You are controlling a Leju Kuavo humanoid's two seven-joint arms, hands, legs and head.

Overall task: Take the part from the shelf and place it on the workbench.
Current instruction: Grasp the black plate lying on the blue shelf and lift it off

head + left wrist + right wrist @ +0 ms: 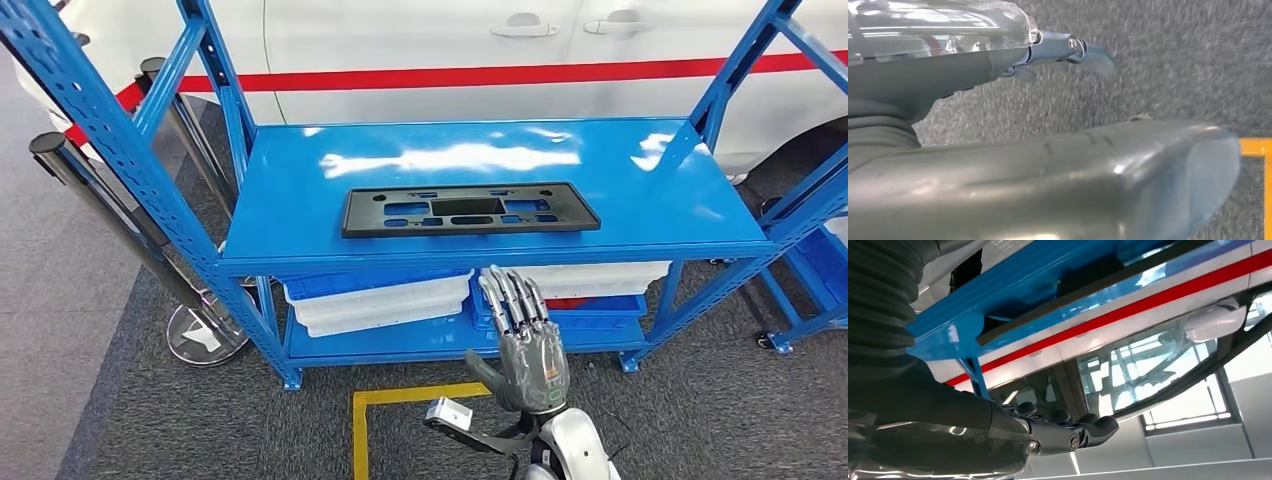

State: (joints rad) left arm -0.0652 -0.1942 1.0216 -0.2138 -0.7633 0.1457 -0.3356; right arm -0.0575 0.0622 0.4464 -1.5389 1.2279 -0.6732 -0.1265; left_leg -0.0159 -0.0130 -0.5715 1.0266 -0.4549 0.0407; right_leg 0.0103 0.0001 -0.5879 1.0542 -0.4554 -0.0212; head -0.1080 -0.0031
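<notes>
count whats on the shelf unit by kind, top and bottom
black part on the top shelf: 1
stacks of white and blue bins on the lower shelf, left and right: 2
total: 3

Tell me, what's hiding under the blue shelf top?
Under the blue shelf top sit stacked white and blue bins on a lower shelf. Their insides are covered, so I can't tell what's in them.

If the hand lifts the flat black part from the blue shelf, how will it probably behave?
The black part looks like a thin, long plastic frame with several cut-outs, so it is probably light and may flex a little if held at one end. It lies flat on the glossy blue shelf, so a push would likely slide it, not tip or roll it.
</notes>
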